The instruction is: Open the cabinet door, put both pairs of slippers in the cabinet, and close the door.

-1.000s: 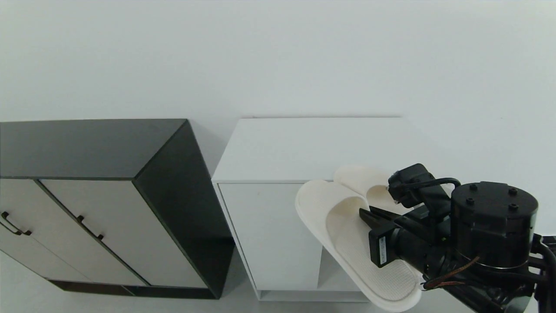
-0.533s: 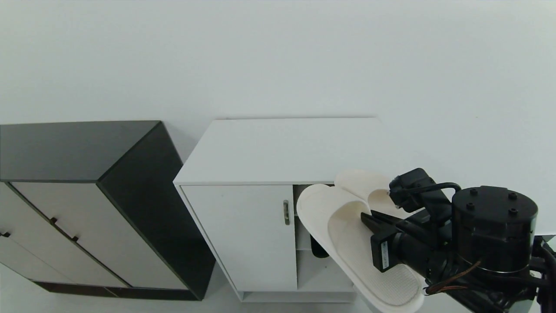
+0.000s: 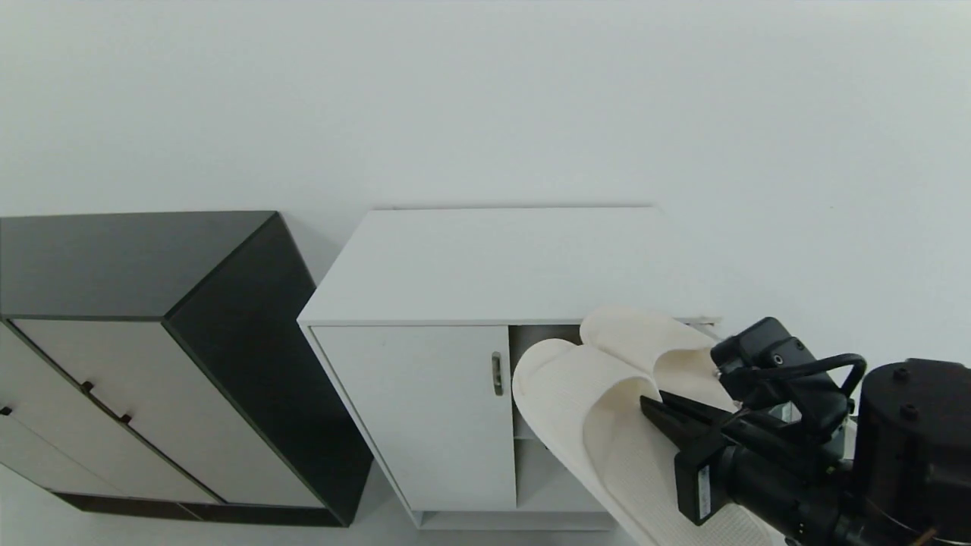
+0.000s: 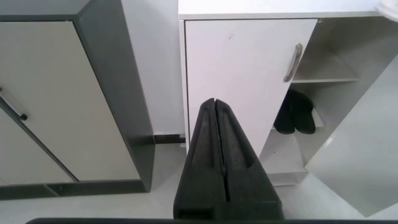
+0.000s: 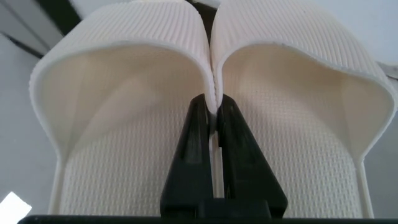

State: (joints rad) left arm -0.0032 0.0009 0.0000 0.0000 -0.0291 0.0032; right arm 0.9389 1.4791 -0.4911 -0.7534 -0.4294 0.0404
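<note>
White waffle-textured slippers (image 3: 599,394), the pair pressed side by side, are pinched in the right gripper (image 3: 660,406). Its jaws are squeezed down narrow on the two inner strap edges where they meet, and the right wrist cam shows that clearly. In the head view the pair sits around 4 o'clock, toes aimed toward 11, right in front of the open half of the white cabinet (image 3: 485,258). The cabinet's left door (image 3: 425,409) is closed, with a small metal handle (image 3: 496,373) on its 3 o'clock edge. From the left wrist cam you can see dark slippers (image 4: 297,112) already in the lower compartment of the open half, under a shelf. The left gripper (image 4: 215,106) has its fingers pressed together with nothing between them, and hangs in front of the closed door. At 9 o'clock from the white cabinet, just beside it, there's a black cabinet (image 3: 136,258) with pale doors.
</note>
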